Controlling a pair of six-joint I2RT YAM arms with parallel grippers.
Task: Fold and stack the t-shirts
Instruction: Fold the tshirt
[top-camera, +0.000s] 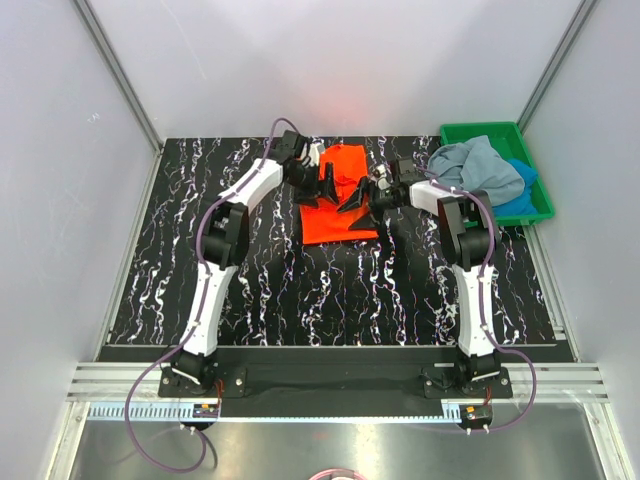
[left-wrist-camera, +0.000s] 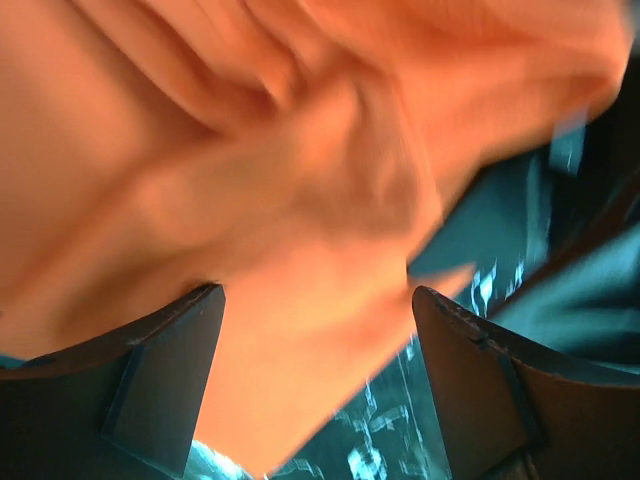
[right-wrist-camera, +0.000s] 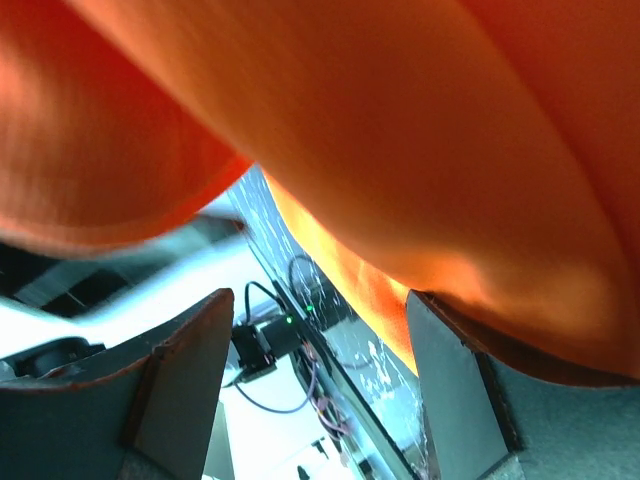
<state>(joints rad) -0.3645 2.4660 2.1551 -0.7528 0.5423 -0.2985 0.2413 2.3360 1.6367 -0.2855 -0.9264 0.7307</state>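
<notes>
The bright orange t-shirt (top-camera: 338, 212) lies partly folded at the back middle of the marbled table. Both grippers hover over it from either side: my left gripper (top-camera: 326, 186) at its left part, my right gripper (top-camera: 357, 198) at its right part. In the left wrist view the orange cloth (left-wrist-camera: 300, 170) fills the frame beyond the left gripper (left-wrist-camera: 315, 370), whose jaws stand wide open. In the right wrist view orange cloth (right-wrist-camera: 420, 130) hangs close over the open right gripper (right-wrist-camera: 315, 375) and touches its right finger (right-wrist-camera: 460, 390). The grey-blue t-shirt (top-camera: 478, 168) and bright blue t-shirt (top-camera: 522, 190) lie bunched in the tray.
A green plastic tray (top-camera: 482, 128) stands at the back right corner of the table (top-camera: 250, 290). Grey walls close in the left, back and right sides. The arm bases sit on a rail at the near edge.
</notes>
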